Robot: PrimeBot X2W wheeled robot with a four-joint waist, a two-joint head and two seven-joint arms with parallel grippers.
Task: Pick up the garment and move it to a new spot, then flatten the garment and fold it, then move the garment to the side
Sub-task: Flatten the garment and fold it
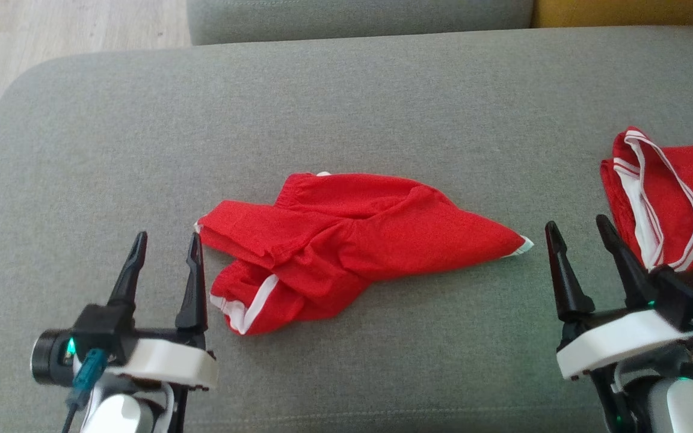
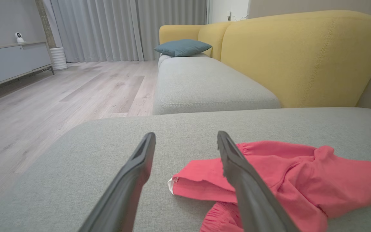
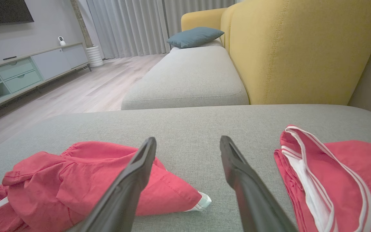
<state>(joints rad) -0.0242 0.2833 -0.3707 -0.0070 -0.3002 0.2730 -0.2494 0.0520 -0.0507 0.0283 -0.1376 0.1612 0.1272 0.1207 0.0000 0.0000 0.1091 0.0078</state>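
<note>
My left gripper (image 1: 167, 237) hovers well above the grey cushion (image 1: 346, 90), its fingers spread wide with nothing between them. Just to its right lies the garment (image 1: 352, 240), red with white trim, crumpled and stretched sideways. Its near corner sits lower than my inner finger, and they do not touch. The garment's white-tipped far corner points at my right gripper (image 1: 576, 222), a little apart from it. That gripper is also spread wide and empty. Below its outer finger, further right, rests a second red piece (image 1: 677, 180) with white stripes.
</note>
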